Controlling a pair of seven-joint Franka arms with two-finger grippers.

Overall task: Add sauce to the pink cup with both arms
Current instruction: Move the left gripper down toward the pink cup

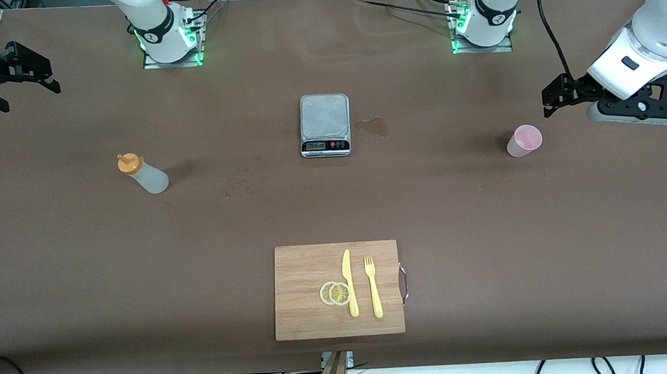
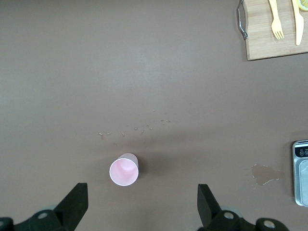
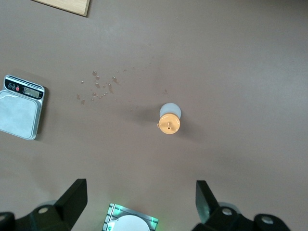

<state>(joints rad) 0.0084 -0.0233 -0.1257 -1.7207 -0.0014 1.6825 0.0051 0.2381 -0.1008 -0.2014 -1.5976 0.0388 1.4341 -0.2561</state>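
Note:
The sauce bottle (image 1: 143,174), whitish with an orange cap, stands on the table toward the right arm's end; it also shows in the right wrist view (image 3: 170,121). The pink cup (image 1: 524,141) stands upright toward the left arm's end and shows in the left wrist view (image 2: 124,171). My left gripper (image 1: 551,100) (image 2: 142,202) is open and empty, up in the air over the table just beside the cup. My right gripper (image 1: 34,97) is open and empty, high over the table's end, well apart from the bottle (image 3: 140,197).
A grey kitchen scale (image 1: 325,124) sits mid-table with a wet spot (image 1: 373,127) beside it. A wooden cutting board (image 1: 304,271) lies nearer the front camera, bearing a yellow knife (image 1: 349,282), a fork (image 1: 373,287) and lemon slices (image 1: 335,293).

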